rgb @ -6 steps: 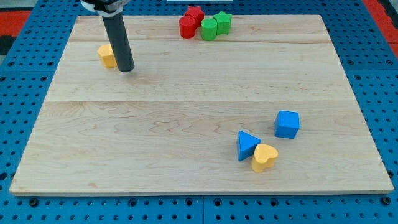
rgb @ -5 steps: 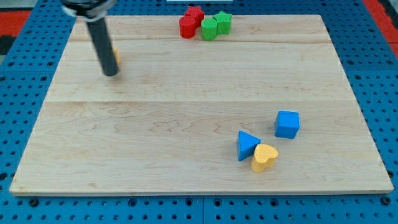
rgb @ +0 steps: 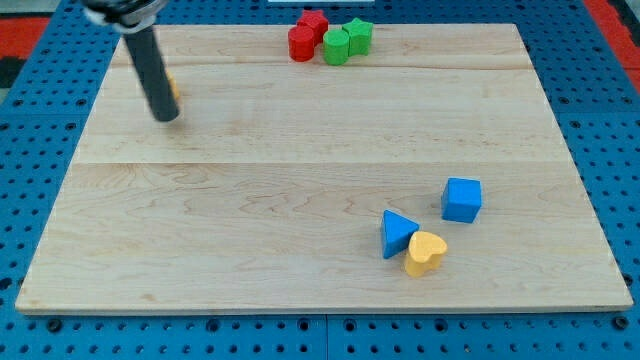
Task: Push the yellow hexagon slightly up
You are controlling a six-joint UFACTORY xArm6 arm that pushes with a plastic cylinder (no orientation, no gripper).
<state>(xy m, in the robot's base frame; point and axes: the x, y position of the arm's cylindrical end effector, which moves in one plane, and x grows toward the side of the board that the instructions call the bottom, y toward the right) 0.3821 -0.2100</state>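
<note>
The yellow hexagon (rgb: pixel 173 90) lies near the board's upper left, almost wholly hidden behind my rod; only a thin yellow sliver shows at the rod's right side. My tip (rgb: pixel 166 116) rests on the board just below the hexagon, about under its middle. I cannot tell whether the rod touches the block.
Two red blocks (rgb: pixel 307 35) and two green blocks (rgb: pixel 345 40) cluster at the view's top centre. A blue cube (rgb: pixel 461 199) sits at the lower right, with a blue triangle (rgb: pixel 397 233) touching a yellow heart (rgb: pixel 426 252) below it. The wooden board (rgb: pixel 300 170) lies on a blue pegboard.
My rod has moved left, from the hexagon's right side to its front. The hexagon, mostly visible at first, is now mostly hidden behind the rod.
</note>
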